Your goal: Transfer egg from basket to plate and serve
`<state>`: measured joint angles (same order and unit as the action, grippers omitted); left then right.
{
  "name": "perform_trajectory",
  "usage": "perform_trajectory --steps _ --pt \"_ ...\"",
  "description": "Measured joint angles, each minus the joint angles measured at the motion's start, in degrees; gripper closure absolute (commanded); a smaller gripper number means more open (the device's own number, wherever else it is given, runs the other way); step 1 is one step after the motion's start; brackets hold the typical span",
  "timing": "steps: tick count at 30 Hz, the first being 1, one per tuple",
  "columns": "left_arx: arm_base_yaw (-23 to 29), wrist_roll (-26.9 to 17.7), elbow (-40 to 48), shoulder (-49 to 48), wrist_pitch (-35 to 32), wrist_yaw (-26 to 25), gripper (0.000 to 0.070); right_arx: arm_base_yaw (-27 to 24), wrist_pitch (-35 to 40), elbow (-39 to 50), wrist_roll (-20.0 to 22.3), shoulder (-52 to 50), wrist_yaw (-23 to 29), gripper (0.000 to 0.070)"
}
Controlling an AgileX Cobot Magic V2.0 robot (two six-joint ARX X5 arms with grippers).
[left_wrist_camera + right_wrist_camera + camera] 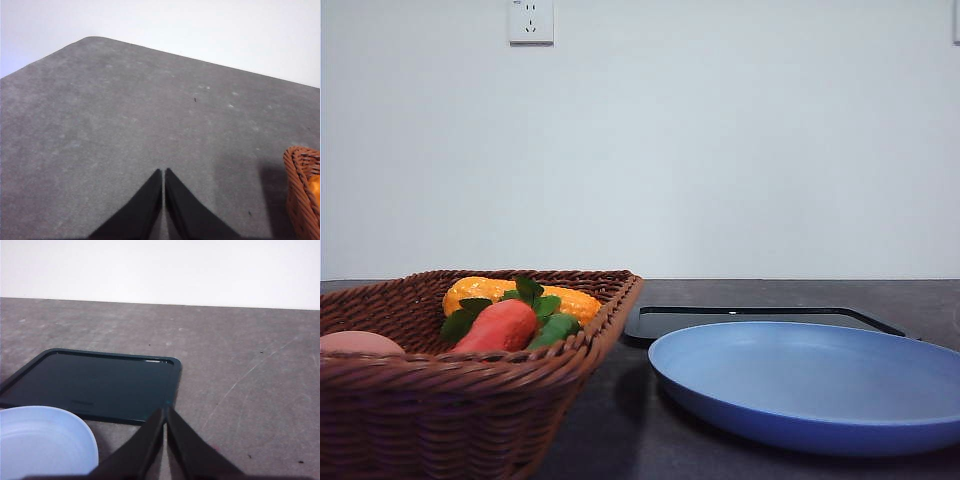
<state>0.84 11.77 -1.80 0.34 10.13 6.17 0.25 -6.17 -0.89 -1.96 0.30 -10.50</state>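
Note:
The pinkish-brown egg lies in the near left part of the brown wicker basket, half hidden by the rim. The empty blue plate sits to the right of the basket on the dark table. My left gripper is shut with nothing in it, hovering over bare table with a corner of the basket off to one side. My right gripper is shut and empty too, over the table by the black tray's corner, near an edge of the plate.
A carrot with green leaves and a corn cob lie in the basket beside the egg. A flat black tray lies behind the plate. A white wall with a socket backs the table.

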Motion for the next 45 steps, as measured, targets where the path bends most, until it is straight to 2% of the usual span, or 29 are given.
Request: perform_trajectory --steps 3,6,10,12,16,22,25,31,34,39,45 --pt "0.0 0.0 0.0 0.0 0.0 0.0 0.07 0.0 1.3 0.0 -0.1 0.0 0.0 0.07" --pt "0.0 1.8 0.0 0.0 0.0 0.0 0.07 0.0 3.9 0.0 -2.3 0.0 -0.2 0.07" --pt "0.0 9.6 0.0 0.0 -0.1 -0.6 0.07 0.0 3.9 0.0 -9.2 0.0 -0.4 0.07" --pt "0.0 14.2 0.0 0.0 -0.1 -2.5 0.07 0.0 4.1 0.0 -12.9 0.0 -0.4 0.07" --pt "0.0 20.0 0.0 0.0 -0.1 -7.6 0.07 0.0 3.8 0.0 -19.7 0.0 -2.6 0.07" --pt "0.0 24.1 -0.4 0.0 0.1 -15.5 0.07 0.0 1.6 0.0 -27.1 0.0 -4.5 0.07" --pt "0.0 24.9 -2.2 0.7 0.3 -16.5 0.07 0.0 -1.2 -0.8 -29.4 0.1 -4.5 0.07" --pt "0.0 24.9 -8.5 5.6 0.3 -16.9 0.07 0.0 -5.1 -6.4 -30.0 2.9 -4.5 0.07" --pt "0.0 23.3 -12.1 9.9 0.4 -18.1 0.07 0.0 -7.5 -9.5 -29.5 6.0 -4.5 0.07" --pt "0.0 17.9 -19.4 18.1 1.3 -20.1 0.07 0.0 -9.9 -15.6 -27.2 12.2 -4.6 0.07" --pt "-0.2 10.5 -28.2 28.3 6.1 -24.9 0.07 0.0 -15.8 -24.8 -21.3 21.1 -7.7 0.07"
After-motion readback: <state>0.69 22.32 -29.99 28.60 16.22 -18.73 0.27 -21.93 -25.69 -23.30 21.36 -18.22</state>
